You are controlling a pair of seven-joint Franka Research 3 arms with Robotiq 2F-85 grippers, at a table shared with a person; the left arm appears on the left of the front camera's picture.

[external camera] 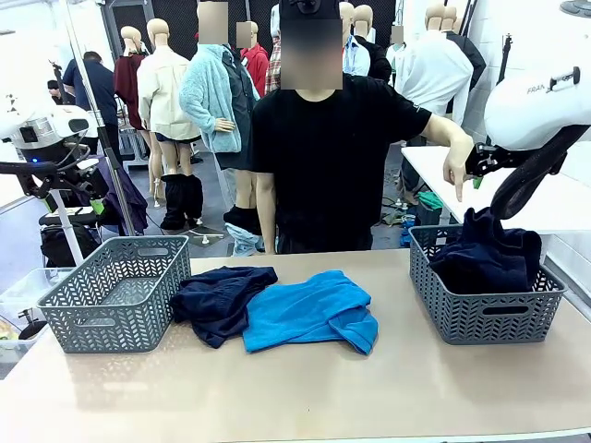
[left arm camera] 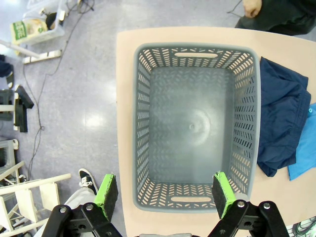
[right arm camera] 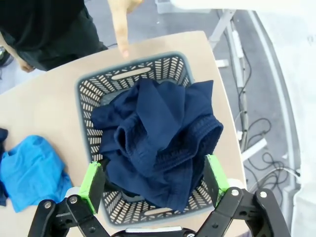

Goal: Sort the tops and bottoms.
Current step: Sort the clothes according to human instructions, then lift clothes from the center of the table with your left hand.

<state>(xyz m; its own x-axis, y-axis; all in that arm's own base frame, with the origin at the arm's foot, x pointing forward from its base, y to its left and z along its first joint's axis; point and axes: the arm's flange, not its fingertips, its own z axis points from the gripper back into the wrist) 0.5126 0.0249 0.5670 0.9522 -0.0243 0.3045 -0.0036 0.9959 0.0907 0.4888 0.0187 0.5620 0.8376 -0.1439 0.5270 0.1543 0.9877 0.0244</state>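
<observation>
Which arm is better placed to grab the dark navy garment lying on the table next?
Probably the left. The left gripper, open, hangs over the empty basket, right beside that navy garment; the right gripper is above the other basket.

Tan table [external camera: 369,397]: L basket [external camera: 115,295], navy garment [external camera: 222,300], blue garment [external camera: 309,309], R basket [external camera: 485,318].

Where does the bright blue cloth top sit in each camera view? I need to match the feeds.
Front view: the bright blue cloth top lies mid-picture, touching the right side of the dark navy garment.
Left wrist view: a sliver at the right edge, just past that navy garment.
Right wrist view: lower left, left of the grey plastic basket.
Shared landmark: the beige tabletop it lies on.
</observation>
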